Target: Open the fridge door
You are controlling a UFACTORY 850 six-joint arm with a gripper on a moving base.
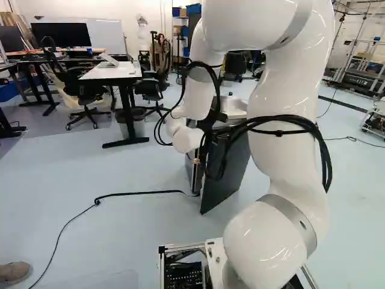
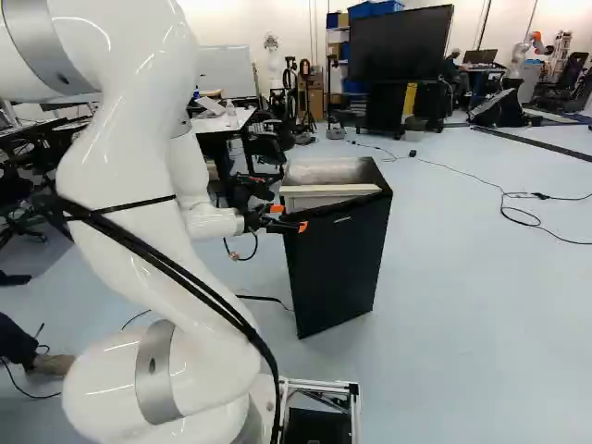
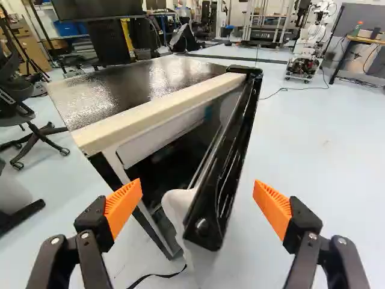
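Fridge door [image 3: 231, 150] stands ajar at the front of the black-sided fridge [image 3: 138, 90], a dark wedge of a gap showing between the two, and the whole unit sits on the pale floor [image 2: 462, 305] ahead of the arm. At the fridge's front I see the black gripper [image 2: 289, 218] with its fingers spread wide and holding nothing. One orange pad [image 3: 123, 205] faces the gap side, the other the door's outer side, and the near corner of the door lies between and ahead of them. A cream strip [image 3: 162, 111] runs along the fridge's front top edge. Black cable [image 1: 138, 193] trails over the floor to the fridge's foot. Beyond the fridge are a white-topped desk [image 1: 114, 71] and a big dark screen [image 2: 400, 43]; another robot [image 3: 308, 37] is well apart from it.
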